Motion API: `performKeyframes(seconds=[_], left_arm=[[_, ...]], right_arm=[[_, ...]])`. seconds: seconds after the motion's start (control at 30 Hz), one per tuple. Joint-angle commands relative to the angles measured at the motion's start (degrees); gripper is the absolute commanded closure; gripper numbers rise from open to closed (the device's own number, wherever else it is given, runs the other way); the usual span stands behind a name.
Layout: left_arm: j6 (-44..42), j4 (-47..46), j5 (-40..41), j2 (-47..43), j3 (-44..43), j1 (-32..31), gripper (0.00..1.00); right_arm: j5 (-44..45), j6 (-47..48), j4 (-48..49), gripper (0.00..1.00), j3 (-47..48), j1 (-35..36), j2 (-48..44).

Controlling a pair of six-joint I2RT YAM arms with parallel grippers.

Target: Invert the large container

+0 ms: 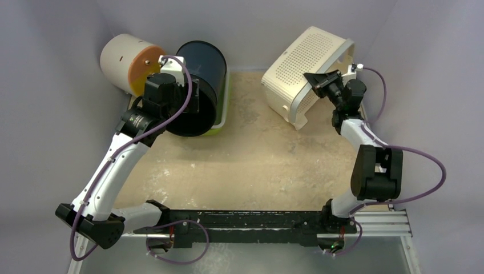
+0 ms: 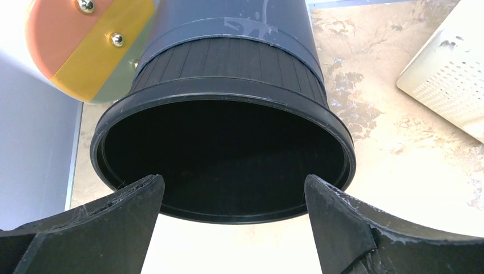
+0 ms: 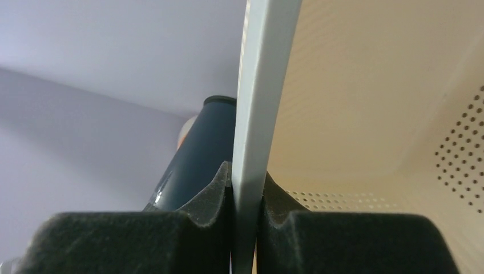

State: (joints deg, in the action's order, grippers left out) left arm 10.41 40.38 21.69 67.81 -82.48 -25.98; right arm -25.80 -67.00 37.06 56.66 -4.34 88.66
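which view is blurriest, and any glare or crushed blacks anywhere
Right wrist: softest, the white basket wall pinched in the right gripper sits too close to focus. Left wrist: sharp, but the black bucket interior is solid black, faint sheen on its outer wall. Top external: even, soft light, only mild shadows under the arms.

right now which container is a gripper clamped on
The cream perforated basket; the right gripper pinches its wall. The black bin and the white drum are ungripped.
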Motion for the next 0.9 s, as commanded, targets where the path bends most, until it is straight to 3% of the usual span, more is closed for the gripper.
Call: performKeyframes(seconds=[0.0, 0.17, 0.47, 0.63, 0.73, 0.87], left_arm=[[-0.04, -1.72, -0.17, -0.06, -1.97, 0.40, 0.06], [0.13, -1.56, 0.28, -0.73, -1.73, 0.35, 0.06], [0.31, -1.27, 0.59, -1.21, -2.05, 0.40, 0.06], [0.31, -1.09, 0.48, -0.64, -2.75, 0.36, 0.06], [0.06, -1.06, 0.51, -0.25, -3.10, 0.36, 0.06], [-0.22, -0.79, 0.81, 0.18, -3.38, 0.40, 0.06]], right_arm=[[-13.23, 3.32, 11.84, 1.00, 0.51, 2.42, 5.39], [-16.42, 1.67, 17.83, 1.00, 5.15, 8.96, 6.69], [-14.56, -29.17, 58.59, 1.00, 0.75, 16.76, 16.11], [-12.38, -36.41, 67.14, 1.00, -4.94, 16.61, 20.85], [-10.28, -43.07, 77.86, 1.00, -8.21, 15.43, 26.96], [-10.03, -44.82, 80.19, 1.00, -11.32, 12.69, 31.17]])
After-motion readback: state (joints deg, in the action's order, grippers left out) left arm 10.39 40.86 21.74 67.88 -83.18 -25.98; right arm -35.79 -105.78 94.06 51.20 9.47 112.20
